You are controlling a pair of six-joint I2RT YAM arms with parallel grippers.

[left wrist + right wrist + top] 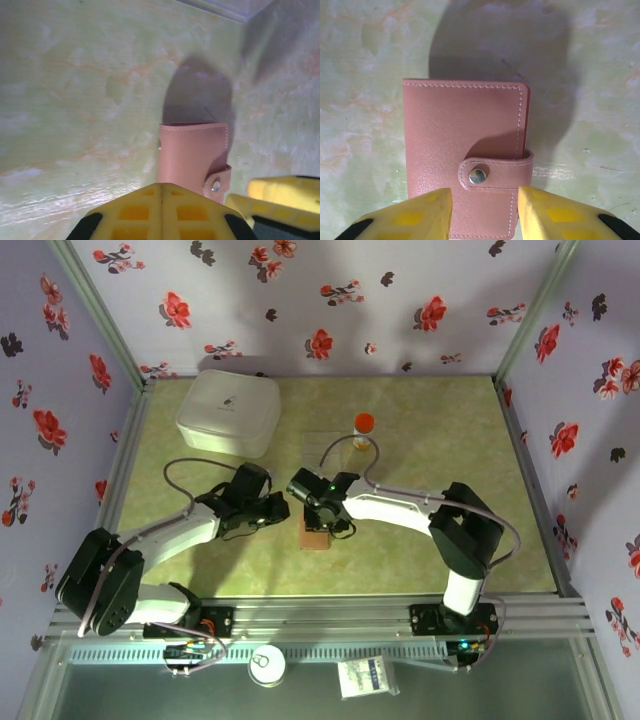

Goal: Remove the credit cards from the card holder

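Green marbled table (pixel 450 445) carries the card holder (pixel 465 145), snapped closed. My right fingers (pixel 415 217) stand apart over its near end; my left fingers (pixel 135 212), pressed together, should pin it while I unsnap the strap (pixel 495 175).

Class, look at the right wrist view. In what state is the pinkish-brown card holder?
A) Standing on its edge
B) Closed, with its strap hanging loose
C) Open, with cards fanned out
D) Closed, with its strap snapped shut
D: the card holder lies flat on the table with its cover shut, and its strap wraps over the edge and is fastened by the metal snap.
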